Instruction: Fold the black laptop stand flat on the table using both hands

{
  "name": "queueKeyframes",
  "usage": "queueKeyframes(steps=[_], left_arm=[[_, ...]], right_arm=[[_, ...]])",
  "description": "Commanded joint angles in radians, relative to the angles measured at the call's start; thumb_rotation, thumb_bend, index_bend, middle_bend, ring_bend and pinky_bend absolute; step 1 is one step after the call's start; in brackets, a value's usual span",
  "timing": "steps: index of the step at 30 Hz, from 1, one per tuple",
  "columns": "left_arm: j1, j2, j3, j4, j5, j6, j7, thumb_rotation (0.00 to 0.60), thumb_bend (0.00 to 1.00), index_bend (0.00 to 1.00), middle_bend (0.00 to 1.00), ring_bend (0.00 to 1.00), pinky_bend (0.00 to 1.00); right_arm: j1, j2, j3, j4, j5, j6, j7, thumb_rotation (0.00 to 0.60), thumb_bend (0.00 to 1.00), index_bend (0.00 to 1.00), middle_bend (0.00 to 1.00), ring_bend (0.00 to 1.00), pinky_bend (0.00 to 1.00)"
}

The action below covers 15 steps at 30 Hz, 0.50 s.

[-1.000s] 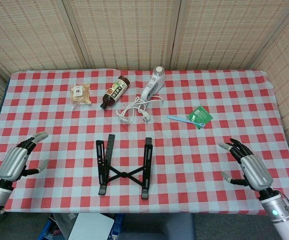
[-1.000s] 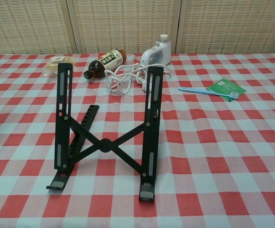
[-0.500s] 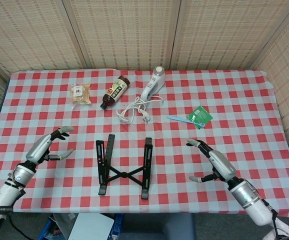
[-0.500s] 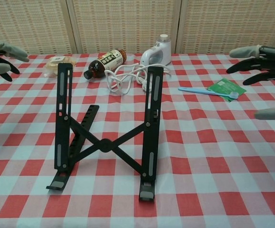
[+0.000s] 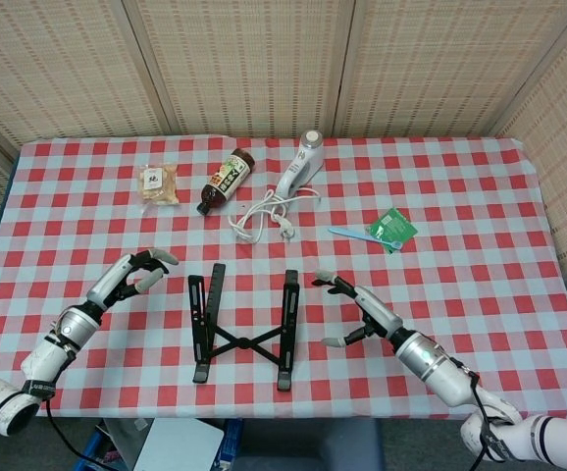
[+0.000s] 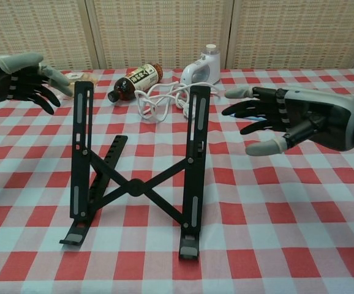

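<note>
The black laptop stand (image 5: 242,332) (image 6: 137,171) stands unfolded near the table's front edge, its two slotted rails raised and joined by a crossed brace. My left hand (image 5: 131,275) (image 6: 24,76) hovers just left of the left rail, fingers spread, touching nothing. My right hand (image 5: 362,312) (image 6: 287,116) hovers just right of the right rail, fingers spread with the thumb apart, holding nothing.
Behind the stand lie a brown bottle (image 5: 226,180), a white handheld appliance (image 5: 300,164) with its coiled white cord (image 5: 264,214), a snack packet (image 5: 158,183), a green packet (image 5: 394,226) and a blue toothbrush (image 5: 362,236). A red-and-white checked cloth (image 5: 480,196) covers the table.
Both hands have moved inward from the table's outer edges to the two sides of the stand. The stand has not moved.
</note>
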<state>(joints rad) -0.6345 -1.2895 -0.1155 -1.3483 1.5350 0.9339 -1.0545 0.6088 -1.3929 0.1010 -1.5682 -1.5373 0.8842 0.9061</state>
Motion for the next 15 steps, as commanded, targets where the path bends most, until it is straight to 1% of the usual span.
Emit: queueKeyframes(steps=[1, 9, 15], left_arm=[[-0.01, -0.012, 0.007, 0.007, 0.001, -0.006, -0.012, 0.206, 0.24, 0.32, 0.32, 0.36, 0.36], [-0.037, -0.027, 0.03, 0.004, 0.015, -0.026, -0.07, 0.204, 0.24, 0.32, 0.32, 0.36, 0.36], [-0.058, -0.026, 0.049, -0.007, 0.035, -0.032, -0.101, 0.204, 0.24, 0.33, 0.33, 0.37, 0.36]], right_arm=[[0.029, -0.033, 0.008, 0.02, 0.009, -0.024, 0.007, 0.6, 0.0, 0.07, 0.14, 0.04, 0.12], [0.08, -0.083, 0.019, 0.048, 0.014, -0.049, 0.029, 0.6, 0.0, 0.07, 0.14, 0.04, 0.12], [0.111, -0.101, 0.014, 0.055, -0.01, -0.05, 0.075, 0.6, 0.0, 0.07, 0.14, 0.04, 0.12]])
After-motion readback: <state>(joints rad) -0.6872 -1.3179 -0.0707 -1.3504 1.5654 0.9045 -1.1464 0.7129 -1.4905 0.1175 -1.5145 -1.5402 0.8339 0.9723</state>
